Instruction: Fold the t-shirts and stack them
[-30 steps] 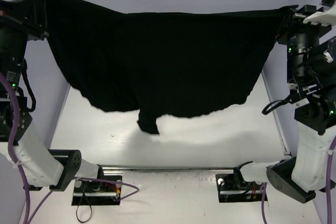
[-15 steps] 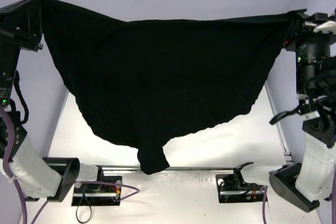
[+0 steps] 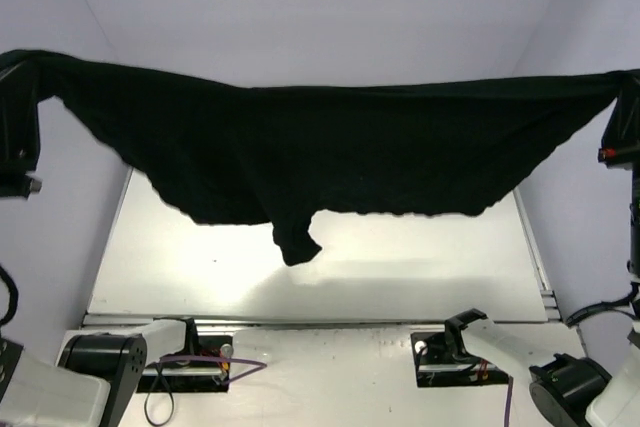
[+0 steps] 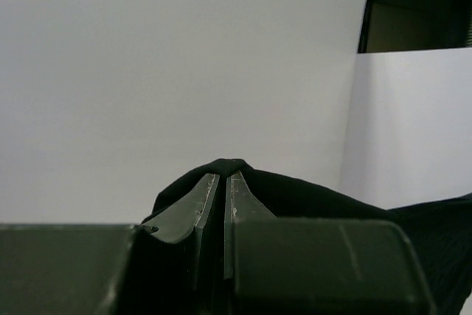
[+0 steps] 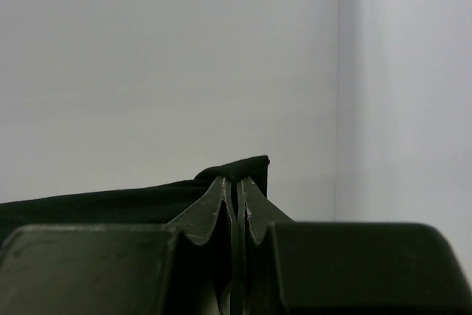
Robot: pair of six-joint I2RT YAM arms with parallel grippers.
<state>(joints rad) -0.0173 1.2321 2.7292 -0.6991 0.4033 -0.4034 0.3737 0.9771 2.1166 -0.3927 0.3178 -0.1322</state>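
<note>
The black t-shirt [image 3: 330,157] hangs stretched wide in the air across the top view, its lower edge sagging and one sleeve dangling at the low middle, above the white table [image 3: 420,277]. My left gripper [image 3: 22,67] is shut on the shirt's left corner at the far left edge. In the left wrist view the left gripper [image 4: 224,179] pinches a fold of the t-shirt [image 4: 310,197]. My right gripper [image 3: 628,82] is shut on the right corner at the far right edge. In the right wrist view the right gripper [image 5: 235,182] clamps the t-shirt [image 5: 110,204].
White walls [image 3: 330,7] enclose the table at the back and on both sides. The arm bases [image 3: 190,359] with purple cables sit along the near edge, with a metal rail between them.
Both grippers have moved toward the near side and apart toward the frame edges. The shirt has pulled flatter and tauter, and its hanging sleeve has risen off the near rail.
</note>
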